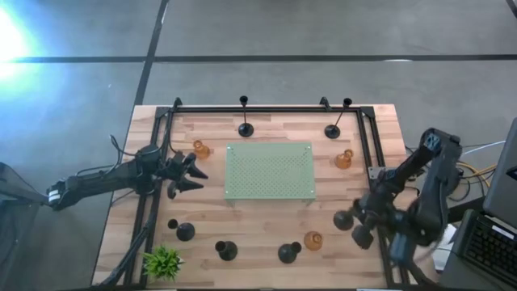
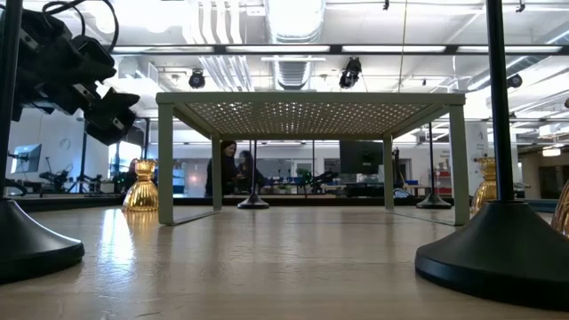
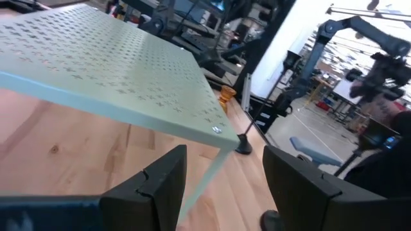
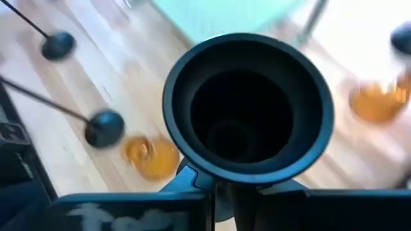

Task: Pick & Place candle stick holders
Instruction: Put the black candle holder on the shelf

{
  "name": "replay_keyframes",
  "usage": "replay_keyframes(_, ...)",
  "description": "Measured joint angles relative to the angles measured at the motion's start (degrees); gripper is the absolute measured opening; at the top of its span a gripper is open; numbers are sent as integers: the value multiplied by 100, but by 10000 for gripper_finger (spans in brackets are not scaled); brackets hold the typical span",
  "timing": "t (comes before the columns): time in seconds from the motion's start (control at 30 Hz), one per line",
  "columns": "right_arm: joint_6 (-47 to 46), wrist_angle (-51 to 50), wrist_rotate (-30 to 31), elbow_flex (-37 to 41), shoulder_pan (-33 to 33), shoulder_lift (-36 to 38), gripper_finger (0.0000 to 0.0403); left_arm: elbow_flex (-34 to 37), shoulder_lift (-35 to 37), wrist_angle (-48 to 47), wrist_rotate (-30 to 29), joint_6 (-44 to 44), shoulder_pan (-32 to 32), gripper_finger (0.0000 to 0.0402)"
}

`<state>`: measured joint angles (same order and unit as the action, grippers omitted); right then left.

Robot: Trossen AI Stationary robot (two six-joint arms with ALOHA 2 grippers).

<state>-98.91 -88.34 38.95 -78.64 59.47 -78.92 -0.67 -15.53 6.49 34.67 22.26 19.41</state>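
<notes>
Filling the right wrist view, a black candle stick holder sits clamped in the closed right gripper beside the pale green mat: carry it upright and level, while the left gripper waits open

From counter height, a pale green perforated metal mat on thin legs stands mid-counter. Two black domed candle holder bases sit near, left and right. A gold-tinted squat glass holder rests far left. A dark gripper hangs upper left.
</notes>
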Motion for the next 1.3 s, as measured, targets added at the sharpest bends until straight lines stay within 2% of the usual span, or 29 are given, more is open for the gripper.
replay_keyframes(0.13,2145,273,431,-537,-778,328,12,0,0,8,-59,119,-1,209)
replay_keyframes(0.23,3846,832,766,-772,-1329,542,12,0,0,6,-71,338,0,209)
replay_keyframes(0.37,5774,1771,792,-736,-2177,804,11,0,0,5,-77,334,1,209)
replay_keyframes(0.47,6946,2705,242,-562,-2970,865,11,0,0,6,-100,332,1,209)
replay_keyframes(0.63,8958,4435,-1567,-349,-4151,616,11,2,0,3,-104,328,0,209)
replay_keyframes(0.7,9308,4628,-1989,-349,-4551,464,11,2,0,-3,-104,328,1,209)
replay_keyframes(0.9,9701,4767,-2701,-466,-5444,-129,11,2,0,-5,-112,321,1,209)
replay_keyframes(1.07,10084,4834,-3299,-816,-5754,-637,11,2,0,-10,-113,321,1,209)
replay_keyframes(1.3,10236,4808,-3534,-1327,-5938,-1146,11,2,-4,-21,-128,286,1,209)
